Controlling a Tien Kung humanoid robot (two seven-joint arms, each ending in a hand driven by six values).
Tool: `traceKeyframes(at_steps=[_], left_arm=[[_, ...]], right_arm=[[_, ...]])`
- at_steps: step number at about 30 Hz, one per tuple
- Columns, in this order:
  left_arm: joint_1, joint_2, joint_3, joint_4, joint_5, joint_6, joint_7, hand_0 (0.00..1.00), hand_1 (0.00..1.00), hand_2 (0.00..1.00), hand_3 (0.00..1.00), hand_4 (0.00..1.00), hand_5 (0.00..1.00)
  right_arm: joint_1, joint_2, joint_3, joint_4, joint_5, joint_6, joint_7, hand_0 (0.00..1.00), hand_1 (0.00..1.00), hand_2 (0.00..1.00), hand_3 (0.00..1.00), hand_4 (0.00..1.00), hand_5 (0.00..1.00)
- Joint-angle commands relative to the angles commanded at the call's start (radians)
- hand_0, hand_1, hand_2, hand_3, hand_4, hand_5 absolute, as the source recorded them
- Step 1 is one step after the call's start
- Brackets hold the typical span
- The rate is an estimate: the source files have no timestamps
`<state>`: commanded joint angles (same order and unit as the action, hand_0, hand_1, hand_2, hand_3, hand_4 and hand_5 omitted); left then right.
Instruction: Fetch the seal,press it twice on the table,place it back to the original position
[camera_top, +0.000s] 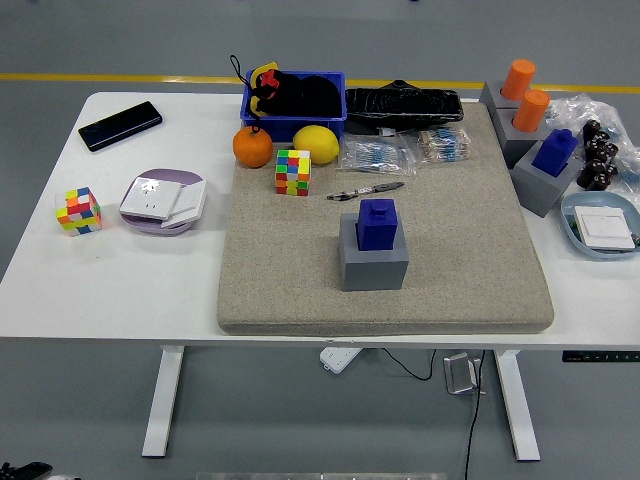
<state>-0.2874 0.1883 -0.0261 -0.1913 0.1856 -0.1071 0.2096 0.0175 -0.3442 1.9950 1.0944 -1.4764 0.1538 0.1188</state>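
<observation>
The blue seal (378, 222) is sitting upright in its grey holder (373, 262) near the middle of the beige mat (460, 250), a pen (364, 190) lying just behind it; neither robot hand is showing anywhere over the table, so nothing is gripping it

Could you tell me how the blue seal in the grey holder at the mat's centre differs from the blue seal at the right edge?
The centre blue seal stands alone on the beige mat. The right blue seal stands beside two orange seals. Both sit in grey holders.
</observation>
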Motion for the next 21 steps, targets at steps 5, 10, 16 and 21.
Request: traceKeyframes(at_steps=[5, 10, 16, 21], left_arm=[[0.000, 0.003, -0.001, 0.000, 0.000, 0.000, 0.000, 0.723, 0.694, 0.681, 0.750, 0.688, 0.256], [0.000, 0.002, -0.003, 0.000, 0.001, 0.001, 0.001, 0.723, 0.694, 0.684, 0.750, 0.687, 0.257], [0.001, 0.001, -0.004, -0.001, 0.003, 0.001, 0.002, 0.723, 0.694, 0.681, 0.750, 0.687, 0.257], [0.001, 0.004, -0.010, -0.001, 0.012, 0.001, 0.004, 0.723, 0.694, 0.681, 0.750, 0.687, 0.257]], right_arm=[[0.000, 0.001, -0.002, 0.000, -0.002, 0.000, -0.001, 0.840, 0.761, 0.791, 0.785, 0.924, 0.388], [0.001, 0.000, -0.007, -0.001, -0.003, 0.001, -0.001, 0.839, 0.757, 0.786, 0.775, 0.919, 0.383], [0.002, -0.004, -0.011, -0.001, -0.002, 0.001, 0.000, 0.839, 0.752, 0.784, 0.774, 0.917, 0.382], [0.002, -0.005, -0.015, -0.001, -0.003, 0.000, 0.000, 0.839, 0.752, 0.784, 0.774, 0.917, 0.382]])
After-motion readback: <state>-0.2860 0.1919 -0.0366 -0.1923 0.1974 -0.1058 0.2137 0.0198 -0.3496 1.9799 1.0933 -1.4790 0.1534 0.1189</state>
